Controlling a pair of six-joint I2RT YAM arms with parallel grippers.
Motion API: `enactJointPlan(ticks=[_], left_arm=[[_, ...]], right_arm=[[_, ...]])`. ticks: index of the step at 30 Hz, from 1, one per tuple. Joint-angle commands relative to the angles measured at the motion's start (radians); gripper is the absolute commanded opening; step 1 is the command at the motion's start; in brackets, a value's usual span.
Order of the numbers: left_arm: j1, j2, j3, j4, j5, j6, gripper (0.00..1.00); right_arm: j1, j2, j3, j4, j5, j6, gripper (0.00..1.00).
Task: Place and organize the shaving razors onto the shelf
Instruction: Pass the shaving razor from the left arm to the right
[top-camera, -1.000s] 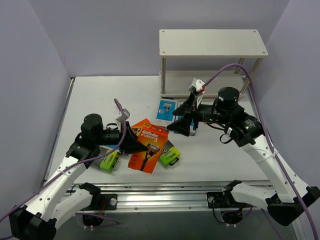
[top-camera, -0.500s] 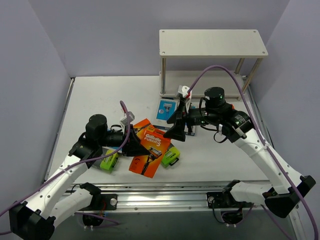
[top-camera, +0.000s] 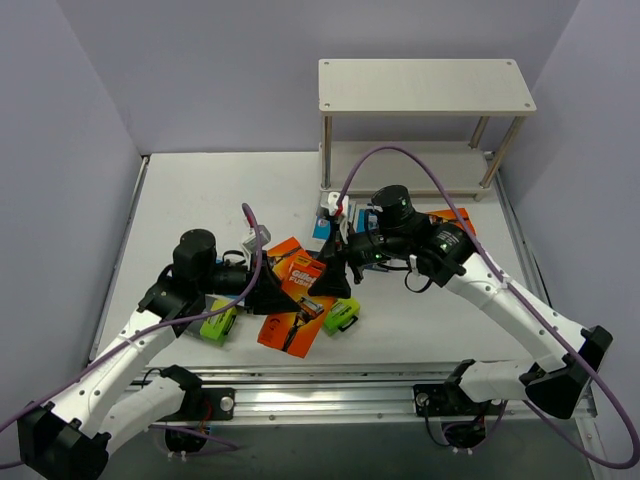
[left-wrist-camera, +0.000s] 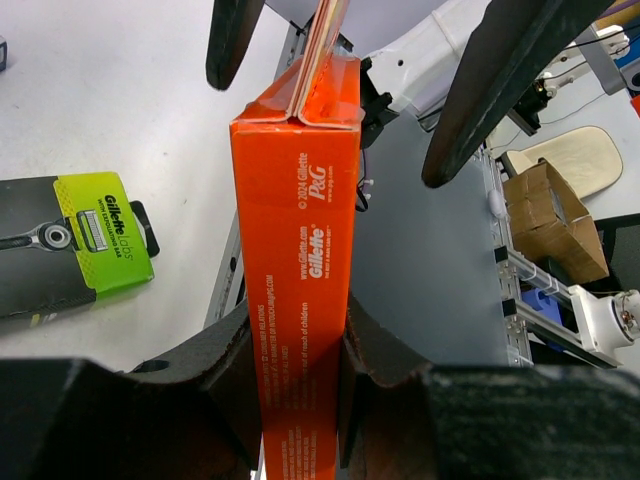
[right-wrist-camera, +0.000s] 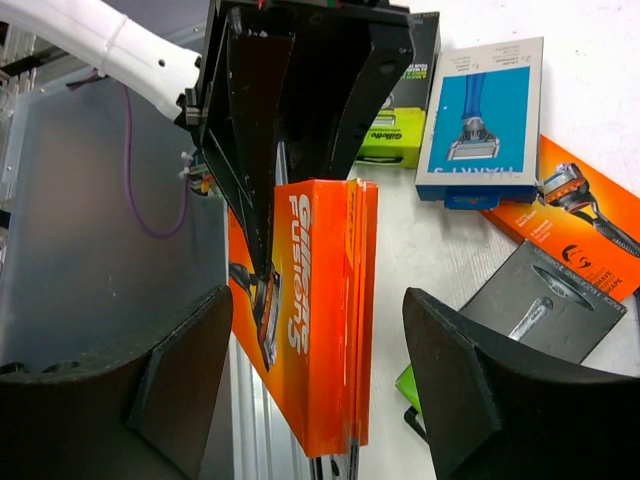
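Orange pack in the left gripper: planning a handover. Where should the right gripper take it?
Probably the free end of the orange pack, from opposite the left gripper, the right gripper pinching its broad faces: it is thin, that end clear.

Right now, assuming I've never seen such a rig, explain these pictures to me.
Two robot arms are bolted to a table. One picture looks down from above; the other two come from a camera on each wrist. The left gripper is shut on an orange razor pack. The right gripper stands open, one finger either side of that pack's far end. Lying on the table: two black-and-lime packs, a light blue pack, another orange pack. The two-tier shelf stands at the back, top board bare.
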Motion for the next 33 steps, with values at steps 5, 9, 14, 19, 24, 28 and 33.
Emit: enactJointPlan(ticks=[5, 9, 14, 19, 24, 28, 33], left_arm=[[-0.01, -0.014, 0.057, 0.013, 0.014, 0.024, 0.02], [-0.011, -0.018, 0.058, 0.01, 0.01, 0.025, 0.02], [-0.011, -0.035, 0.066, -0.016, -0.002, 0.051, 0.02], [-0.013, -0.038, 0.071, -0.035, -0.021, 0.064, 0.02], [-0.01, -0.029, 0.106, -0.119, -0.094, 0.117, 0.5], [-0.004, -0.046, 0.121, -0.165, -0.173, 0.15, 0.8], [0.006, -0.074, 0.129, -0.206, -0.275, 0.162, 0.93]], right_arm=[[0.018, 0.021, 0.045, -0.026, 0.028, -0.028, 0.59], [0.018, 0.034, 0.058, -0.048, 0.022, -0.039, 0.38], [0.019, 0.044, 0.065, -0.081, 0.011, -0.062, 0.22], [0.019, 0.051, 0.082, -0.113, 0.007, -0.085, 0.0], [0.018, 0.038, 0.084, -0.106, 0.008, -0.088, 0.0], [0.012, 0.038, 0.082, -0.091, 0.022, -0.075, 0.0], [-0.001, 0.051, 0.07, -0.072, 0.045, -0.059, 0.0]])
